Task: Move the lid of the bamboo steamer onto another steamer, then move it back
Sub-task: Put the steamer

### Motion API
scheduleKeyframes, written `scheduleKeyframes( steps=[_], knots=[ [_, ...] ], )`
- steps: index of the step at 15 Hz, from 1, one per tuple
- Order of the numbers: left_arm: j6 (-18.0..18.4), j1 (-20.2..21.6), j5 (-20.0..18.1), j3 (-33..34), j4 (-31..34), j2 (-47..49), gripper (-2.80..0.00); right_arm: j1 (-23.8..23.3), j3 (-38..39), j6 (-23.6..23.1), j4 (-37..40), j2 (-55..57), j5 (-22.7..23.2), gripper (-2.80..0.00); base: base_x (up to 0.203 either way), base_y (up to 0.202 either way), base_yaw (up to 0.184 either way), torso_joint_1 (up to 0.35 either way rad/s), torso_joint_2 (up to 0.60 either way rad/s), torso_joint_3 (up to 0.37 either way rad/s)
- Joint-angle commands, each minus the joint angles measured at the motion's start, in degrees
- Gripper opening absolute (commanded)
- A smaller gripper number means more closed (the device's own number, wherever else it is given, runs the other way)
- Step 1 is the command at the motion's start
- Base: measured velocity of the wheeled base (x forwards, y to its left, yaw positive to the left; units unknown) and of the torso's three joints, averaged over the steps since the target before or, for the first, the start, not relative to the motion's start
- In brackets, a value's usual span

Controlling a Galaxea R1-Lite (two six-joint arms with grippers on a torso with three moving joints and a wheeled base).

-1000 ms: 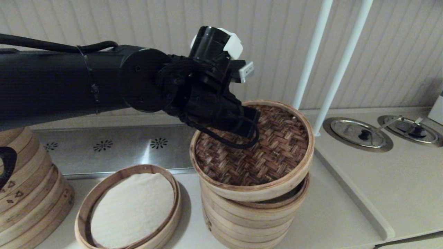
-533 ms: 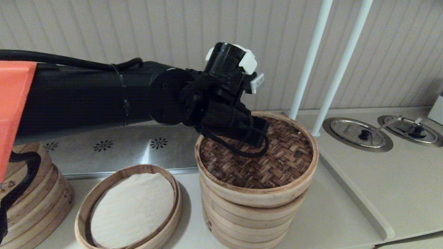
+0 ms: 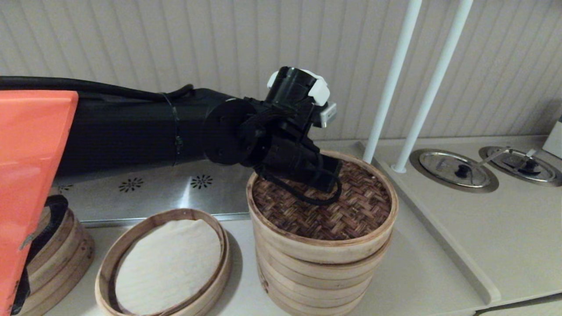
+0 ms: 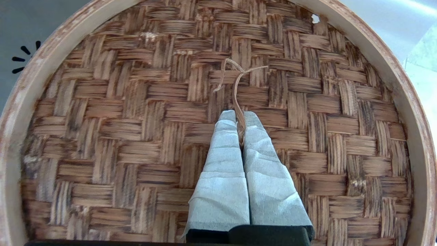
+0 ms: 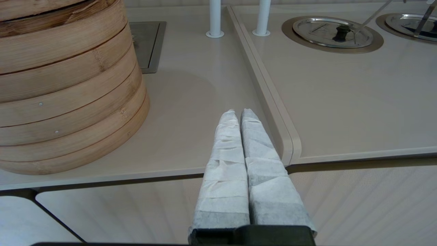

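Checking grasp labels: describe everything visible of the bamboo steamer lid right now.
The bamboo steamer lid is round and shallow, with a dark brown herringbone-woven top and a pale, slightly worn bamboo rim. It is not yet fully seated on the multi-tier steamer stack, right of the single low steamer with its white liner. A thin knot loop rises from its centre, and the left gripper has its jaws pinched shut on that loop.
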Motion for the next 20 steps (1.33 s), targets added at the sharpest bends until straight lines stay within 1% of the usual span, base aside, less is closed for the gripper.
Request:
scheduleKeyframes(
  steps=[1, 3, 13, 18, 20],
  knots=[
    [-0.03, -0.81, 0.47, 0.0, 0.22, 0.21, -2.8, 0.0, 0.26, 0.0, 0.0, 0.04, -0.01, -2.8, 0.0, 0.0, 0.0, 0.0, 0.0, 0.0],
    [-0.03, -1.22, 1.31, -0.01, 0.18, 0.65, -2.8, 0.0, 0.26, 0.0, 0.0, 0.04, -0.01, -2.8, 0.0, 0.0, 0.0, 0.0, 0.0, 0.0],
    [-0.03, -2.07, 1.54, -0.01, 0.09, 1.74, -2.8, 0.0, 0.18, 0.0, 0.0, 0.04, -0.01, -2.8, 0.0, 0.0, 0.0, 0.0, 0.0, 0.0],
    [-0.03, -3.64, 1.63, -0.01, 0.01, 2.18, -2.8, 0.0, 0.18, 0.0, 0.0, 0.04, -0.01, -2.8, 0.0, 0.0, 0.0, 0.0, 0.0, 0.0],
    [-0.03, -3.65, 1.63, 0.06, 0.07, 2.39, -2.8, 0.0, 0.26, 0.0, 0.0, 0.04, -0.01, -2.8, 0.0, 0.0, 0.0, 0.0, 0.0, 0.0]
  ],
)
